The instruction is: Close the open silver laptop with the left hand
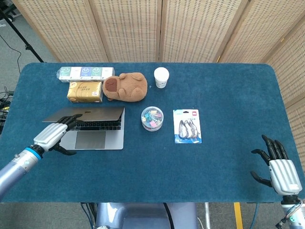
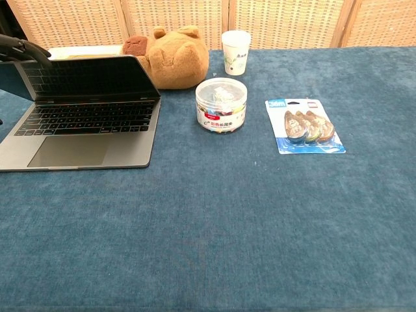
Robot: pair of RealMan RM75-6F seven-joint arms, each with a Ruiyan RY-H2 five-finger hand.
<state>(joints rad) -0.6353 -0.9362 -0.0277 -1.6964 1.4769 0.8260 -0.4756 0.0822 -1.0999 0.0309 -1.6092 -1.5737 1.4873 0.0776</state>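
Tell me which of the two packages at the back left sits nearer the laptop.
The tan package, just behind the laptop; the clear multi-label pack lies farther back, at the table edge.

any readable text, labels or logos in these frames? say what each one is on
Nothing reads with certainty.
Blister pack: white lettering on its blue header, too blurred to read.
Clear tub: red logo and dark characters on its label, too small.
Paper cup: a small print, unreadable.
Yellow box and boxed row: printing too small.
Laptop: dark logo on lid, no words.
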